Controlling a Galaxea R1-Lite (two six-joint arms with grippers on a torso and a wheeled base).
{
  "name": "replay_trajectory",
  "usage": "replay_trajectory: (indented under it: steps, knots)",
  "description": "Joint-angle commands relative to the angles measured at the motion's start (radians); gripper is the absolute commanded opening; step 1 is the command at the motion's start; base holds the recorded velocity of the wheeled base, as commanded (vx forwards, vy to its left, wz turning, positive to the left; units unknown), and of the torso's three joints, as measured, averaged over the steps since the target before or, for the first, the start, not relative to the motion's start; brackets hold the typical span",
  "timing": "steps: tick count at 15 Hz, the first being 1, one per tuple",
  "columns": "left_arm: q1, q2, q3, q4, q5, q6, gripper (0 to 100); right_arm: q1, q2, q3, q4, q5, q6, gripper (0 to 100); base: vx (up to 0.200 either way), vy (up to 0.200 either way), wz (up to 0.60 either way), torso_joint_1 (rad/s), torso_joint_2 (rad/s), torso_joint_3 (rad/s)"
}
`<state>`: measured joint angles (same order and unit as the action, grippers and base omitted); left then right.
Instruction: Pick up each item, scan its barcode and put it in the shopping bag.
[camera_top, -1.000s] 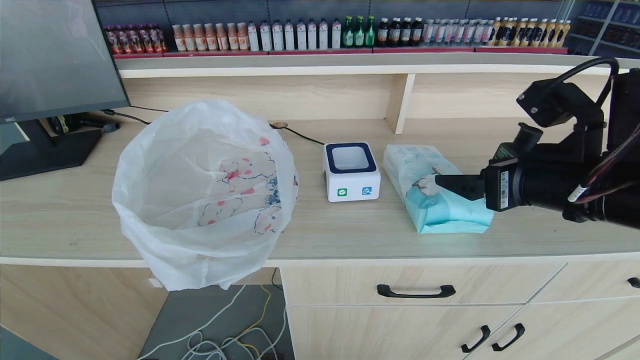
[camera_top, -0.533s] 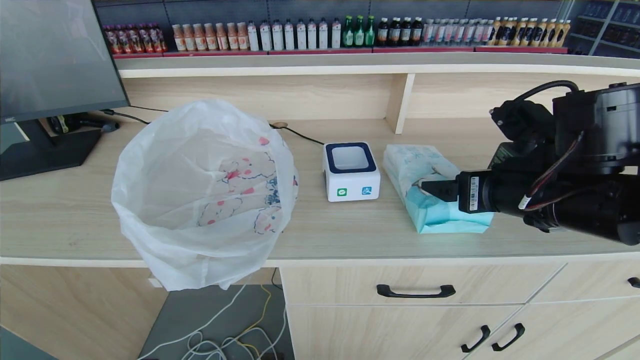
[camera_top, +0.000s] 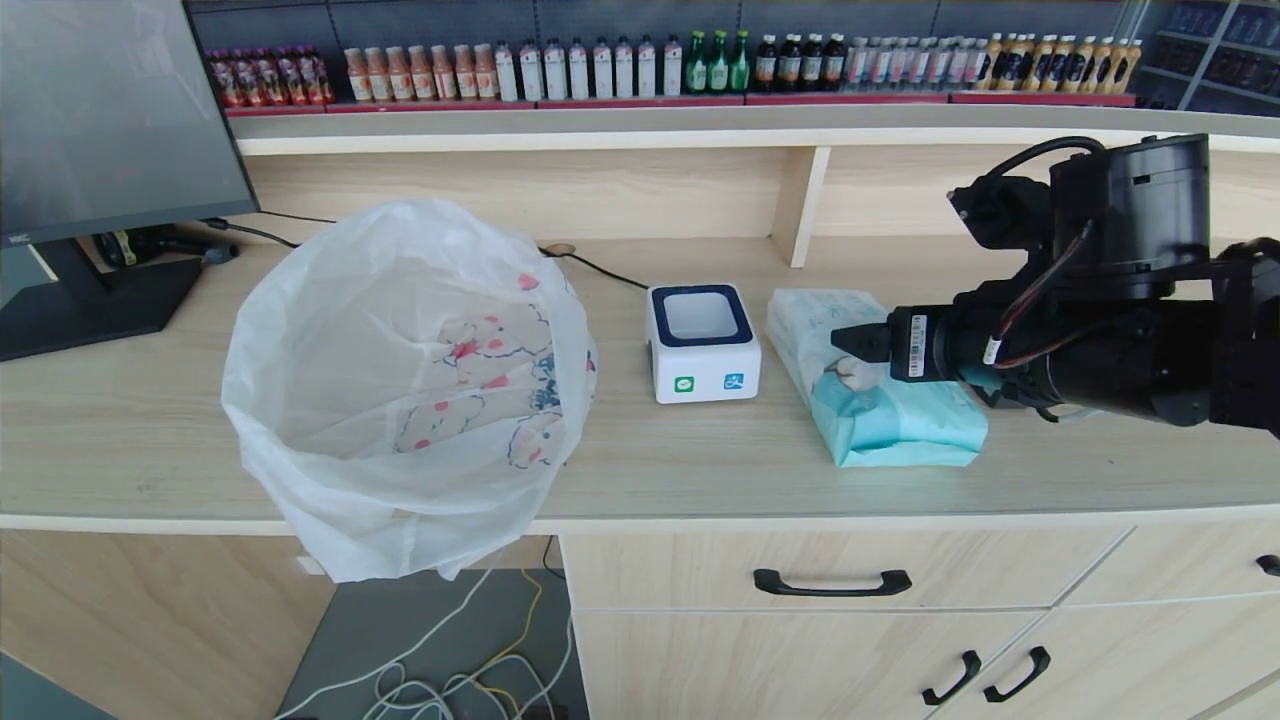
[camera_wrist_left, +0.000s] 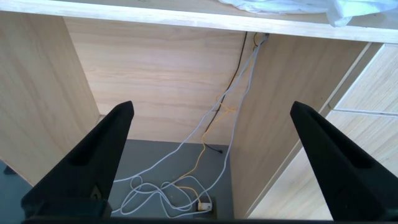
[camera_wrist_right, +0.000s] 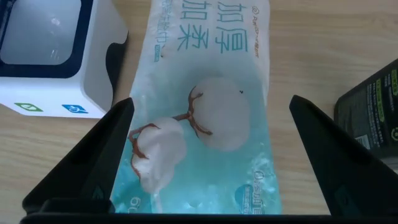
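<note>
Hanging left gripper (camera_wrist_left: 211, 163) in front of the desk (camera_top: 120, 430), jaws wide apart, over cables (camera_wrist_left: 163, 184). Finds shopping bag (camera_top: 400, 390) desk-left, scanner (camera_top: 702, 342) mid-desk, tissue pack (camera_top: 880, 415) just beside. Poises right gripper (camera_top: 848, 342) over the pack, jaws spread; from the wrist, catches dark packet (camera_wrist_right: 373, 106) alongside.

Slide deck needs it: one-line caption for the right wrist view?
Open right gripper over the tissue pack on the wooden counter, barcode scanner beside it.

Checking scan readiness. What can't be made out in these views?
- Barcode of the tissue pack: only its top face shows, head and right wrist views.
- Dark packet beside it: cut by right wrist view's edge; right arm covers it in head view.
- Contents of the shopping bag: blurred through its film, head view.
</note>
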<state>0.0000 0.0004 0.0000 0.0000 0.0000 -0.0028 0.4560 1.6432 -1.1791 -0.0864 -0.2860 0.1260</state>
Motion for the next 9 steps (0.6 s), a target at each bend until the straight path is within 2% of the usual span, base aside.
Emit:
replay_trajectory:
  steps: [1, 4, 9]
  knots:
    - [0.0, 0.0, 0.0, 0.0, 0.0, 0.0, 100, 0.0, 0.015, -0.028, 0.023, 0.002, 0.003, 100, 0.0, 0.0, 0.0, 0.0, 0.0, 0.0]
    - [-0.002, 0.0, 0.0, 0.0, 0.0, 0.0, 100, 0.006, 0.026, -0.06, 0.088, 0.001, 0.032, 100, 0.0, 0.0, 0.0, 0.0, 0.0, 0.0]
    - [0.0, 0.0, 0.0, 0.0, 0.0, 0.0, 100, 0.01, 0.075, -0.08, 0.088, 0.001, 0.054, 100, 0.0, 0.0, 0.0, 0.0, 0.0, 0.0]
